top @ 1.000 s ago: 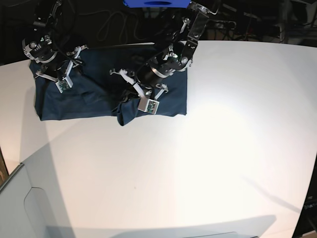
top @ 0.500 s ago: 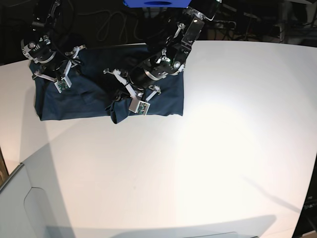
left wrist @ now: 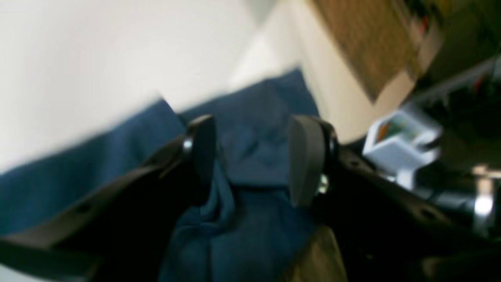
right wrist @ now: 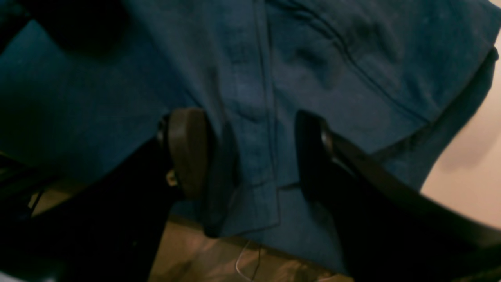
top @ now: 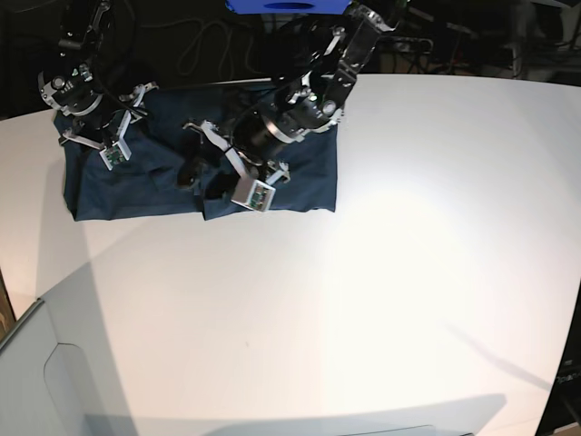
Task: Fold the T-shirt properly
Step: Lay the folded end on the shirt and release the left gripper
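The dark navy T-shirt (top: 145, 193) lies flat and partly folded at the back left of the white table (top: 381, 272). My left gripper (left wrist: 254, 156) hovers over its front middle (top: 201, 171), open, with wrinkled blue cloth (left wrist: 254, 129) under the gap and a small ridge of it beside the left finger (left wrist: 201, 150). My right gripper (right wrist: 250, 152) is open over the shirt's back left corner, with a stitched hem (right wrist: 266, 117) running between its fingers. Neither gripper pinches the cloth.
A blue object (top: 286, 5) and dark cables (top: 204, 50) sit behind the table's far edge. The table's near left edge (top: 27, 318) borders a grey panel. The right arm's white camera box (left wrist: 399, 145) shows in the left wrist view.
The left gripper went from shut on the shirt's front edge to open, letting the cloth drop. It also carried that fold toward the right gripper. The right arm has not moved.
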Available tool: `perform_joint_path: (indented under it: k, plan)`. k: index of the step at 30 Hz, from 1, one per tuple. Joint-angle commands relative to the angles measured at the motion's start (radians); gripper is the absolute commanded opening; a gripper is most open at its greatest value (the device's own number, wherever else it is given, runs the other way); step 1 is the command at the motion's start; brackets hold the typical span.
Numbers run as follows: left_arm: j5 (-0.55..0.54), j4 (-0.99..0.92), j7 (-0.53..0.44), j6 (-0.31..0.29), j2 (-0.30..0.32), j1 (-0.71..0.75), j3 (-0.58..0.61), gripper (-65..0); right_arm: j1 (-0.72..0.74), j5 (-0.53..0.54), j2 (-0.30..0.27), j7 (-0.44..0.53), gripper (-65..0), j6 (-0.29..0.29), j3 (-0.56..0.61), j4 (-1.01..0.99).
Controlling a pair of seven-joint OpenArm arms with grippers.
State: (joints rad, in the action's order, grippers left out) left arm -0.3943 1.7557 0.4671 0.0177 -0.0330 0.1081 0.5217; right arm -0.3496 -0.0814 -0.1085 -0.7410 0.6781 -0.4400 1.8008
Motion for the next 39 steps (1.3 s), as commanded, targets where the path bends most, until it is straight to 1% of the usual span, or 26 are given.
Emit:
perform_joint_path:
  k: [1,5,8,12,17,23,26,31,33,34,36,39]
  plan:
    - [-0.010,0.036,-0.008,-0.008,0.017,0.008,-0.016,-36.4,0.004,0.009,-0.010,0.014,-32.1,0.020,-0.004,0.021]
    - [-0.010,0.057,-0.008,-0.008,0.080,0.077,-0.107,-36.4,0.007,0.009,-0.010,0.014,-32.1,0.020,-0.004,0.021]
    - [-0.010,0.039,-0.008,-0.008,0.109,0.109,-0.163,-36.4,0.007,0.009,-0.009,0.016,-32.1,0.020,-0.004,0.021]
    - [-0.012,-0.001,-0.008,-0.014,0.146,0.121,-0.166,-36.4,0.008,0.009,-0.007,0.019,-32.1,0.020,-0.004,0.021]
    - [-0.012,-0.070,-0.008,-0.014,0.147,0.077,-0.051,-36.4,0.021,0.009,-0.006,0.011,-32.1,0.020,-0.004,0.021]
    - [-0.012,-0.167,-0.012,-0.012,0.140,-0.054,0.199,-36.4,0.022,0.009,-0.007,0.013,-32.1,0.020,-0.004,0.021]
    - [-0.012,-0.182,-0.015,-0.015,0.114,-0.097,0.274,-36.4,0.022,0.009,-0.007,0.019,-32.0,0.020,-0.010,0.021]
    - [-0.012,-0.122,-0.015,-0.017,0.075,-0.112,0.318,-36.4,0.031,0.009,-0.007,0.019,-32.0,0.020,-0.012,0.023]
    - [-0.012,-0.079,-0.015,-0.017,0.075,-0.109,0.314,-36.4,0.034,0.009,-0.007,0.019,-31.5,0.020,-0.015,0.024]
    - [-0.012,-0.056,-0.014,-0.017,0.081,-0.109,0.312,-36.4,0.039,0.009,-0.007,0.019,-31.4,0.020,-0.027,0.034]
    - [-0.012,-0.003,-0.014,-0.009,0.120,-0.109,0.305,-36.4,0.044,0.012,-0.003,0.018,-30.5,0.020,-0.058,0.057]
    - [-0.012,0.060,-0.014,-0.009,0.192,-0.091,0.234,-36.4,0.047,0.012,0.016,0.019,-25.2,0.020,-0.095,0.104]
